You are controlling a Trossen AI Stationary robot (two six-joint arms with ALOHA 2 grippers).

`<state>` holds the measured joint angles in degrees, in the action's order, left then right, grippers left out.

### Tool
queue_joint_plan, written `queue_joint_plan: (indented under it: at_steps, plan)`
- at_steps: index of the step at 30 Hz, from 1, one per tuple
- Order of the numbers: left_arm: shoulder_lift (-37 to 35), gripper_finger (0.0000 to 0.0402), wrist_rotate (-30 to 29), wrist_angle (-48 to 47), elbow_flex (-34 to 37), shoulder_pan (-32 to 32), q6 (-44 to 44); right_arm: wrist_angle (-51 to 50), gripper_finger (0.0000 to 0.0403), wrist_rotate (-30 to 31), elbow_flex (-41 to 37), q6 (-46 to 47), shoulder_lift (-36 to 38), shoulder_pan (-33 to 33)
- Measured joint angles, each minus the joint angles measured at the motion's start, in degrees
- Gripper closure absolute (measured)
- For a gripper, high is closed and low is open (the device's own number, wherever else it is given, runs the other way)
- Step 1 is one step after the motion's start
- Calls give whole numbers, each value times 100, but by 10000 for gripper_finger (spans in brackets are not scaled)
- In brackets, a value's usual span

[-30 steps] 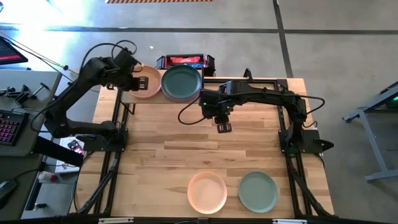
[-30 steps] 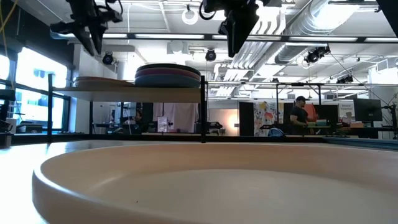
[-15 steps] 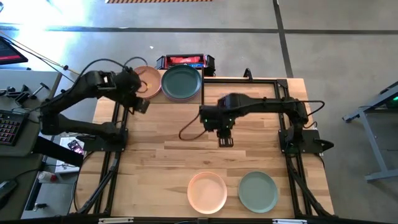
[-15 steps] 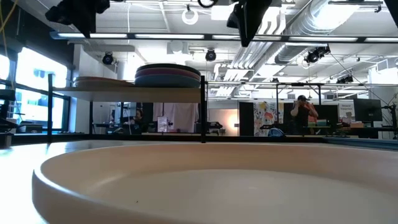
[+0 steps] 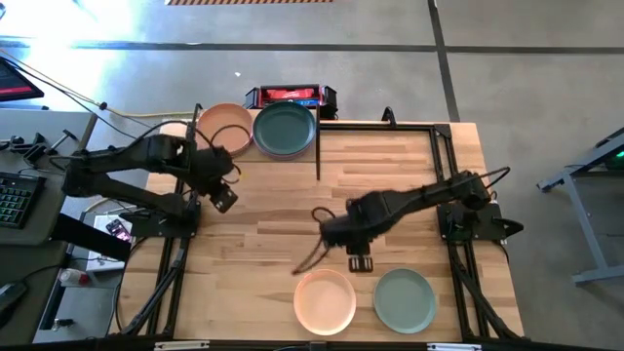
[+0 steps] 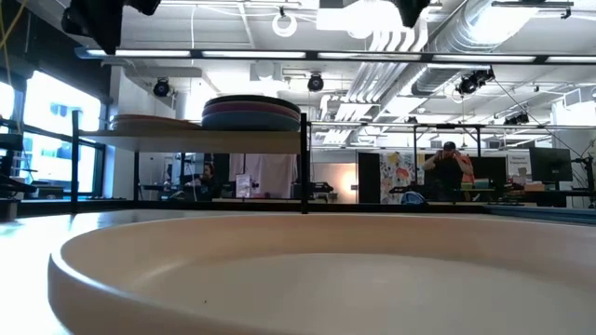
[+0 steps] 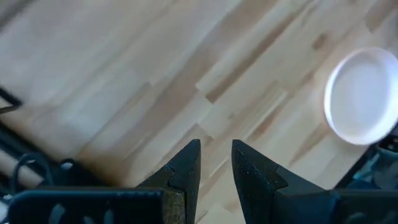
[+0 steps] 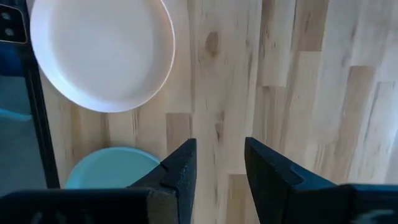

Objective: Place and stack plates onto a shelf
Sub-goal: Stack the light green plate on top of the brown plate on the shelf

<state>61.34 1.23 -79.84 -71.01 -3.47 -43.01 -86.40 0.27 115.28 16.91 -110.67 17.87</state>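
The shelf (image 5: 255,146) stands at the table's far left, a light board on a black frame (image 6: 205,137). On it rest a peach plate (image 5: 224,127) and, beside it, a stack topped by a dark teal plate (image 5: 284,130), also seen as a stack (image 6: 251,113) in the low view. A pale pink plate (image 5: 325,301) and a sage green plate (image 5: 404,300) lie flat near the table's near edge. My left gripper (image 5: 222,198) hangs open over bare wood (image 7: 216,163). My right gripper (image 5: 359,261) is open just beyond the two near plates (image 8: 219,163).
A red and black box (image 5: 290,96) sits behind the shelf, off the table. Black frame rails (image 5: 375,125) run along the far and right edges. The pale plate's rim (image 6: 279,270) fills the low view's foreground. People stand in the room behind (image 6: 447,167).
My left gripper has drawn back from over the peach plate on the shelf toward the table's near edge, out over bare wood. My right gripper has travelled from the table's middle toward the near edge, ending close to the pale pink and sage green plates.
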Motion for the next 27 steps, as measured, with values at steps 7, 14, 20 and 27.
queue_joint_plan:
  at_steps: [7, 14, 20, 27]
  plan:
    - [31, 323, -23, 731, 191, 753, -312, -23, 290, 118, 0, 857, -2, 697]
    - [95, 323, -36, 1362, 191, 1244, -343, -34, 290, 522, 2, 1029, -17, 1308]
    - [225, 323, -42, 1767, 191, 1466, -393, -145, 290, 1202, 4, 1029, -49, 1733]
    - [478, 323, -42, 1746, 191, 1555, -691, -376, 290, 1393, 3, 973, -55, 1855]
